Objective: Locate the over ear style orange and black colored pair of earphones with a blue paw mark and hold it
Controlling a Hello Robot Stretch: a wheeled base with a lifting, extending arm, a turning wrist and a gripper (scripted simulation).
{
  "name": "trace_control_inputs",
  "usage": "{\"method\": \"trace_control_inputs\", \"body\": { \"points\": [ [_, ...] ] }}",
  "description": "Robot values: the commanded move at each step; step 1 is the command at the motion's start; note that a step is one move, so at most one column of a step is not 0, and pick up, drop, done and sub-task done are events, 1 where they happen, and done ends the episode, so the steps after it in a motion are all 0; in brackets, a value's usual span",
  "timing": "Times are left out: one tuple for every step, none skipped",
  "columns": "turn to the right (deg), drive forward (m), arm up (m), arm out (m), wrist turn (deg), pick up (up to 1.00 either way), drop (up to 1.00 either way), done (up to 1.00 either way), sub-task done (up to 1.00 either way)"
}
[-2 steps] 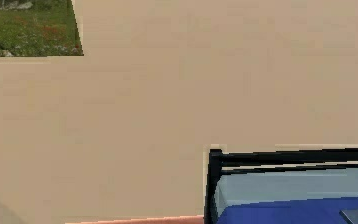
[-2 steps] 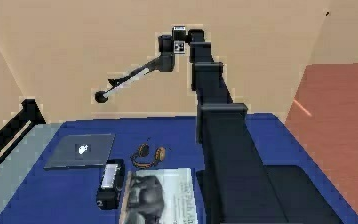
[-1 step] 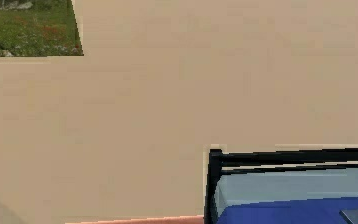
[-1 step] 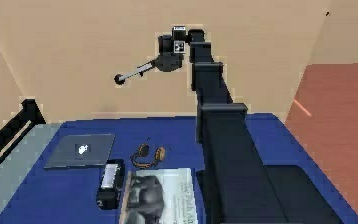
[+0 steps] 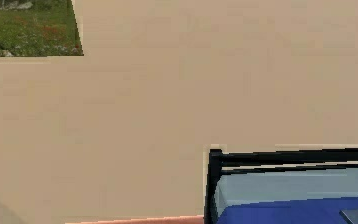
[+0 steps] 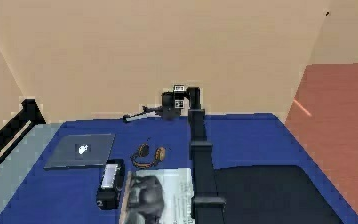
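Arm (image 6: 200,165) reaches across a blue bed (image 6: 252,145); gripper (image 6: 133,118) hovers near its far edge, contents impossible to tell; small orange-and-black earphones (image 6: 147,155) lie on the cover beside a laptop (image 6: 79,150); found, apparently not yet grasped.

1. Small orange-black thing (image 6: 148,155) on blue bed cover (image 6: 247,135): shape of headphones, too small to tell any mark.
2. Gripper (image 6: 130,119): couldn't tell if it held anything.
3. Dark bed frame (image 5: 287,156): cut off at btm & right edges.
4. Grey printed sheet (image 6: 152,197): cut off at btm edge.
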Motion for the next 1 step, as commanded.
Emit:
{"method": "trace_control_inputs", "body": {
  "points": [
    [0.0,0.00,-0.32,0.00,0.0,0.00,0.00,0.00,0.00]
  ]
}}
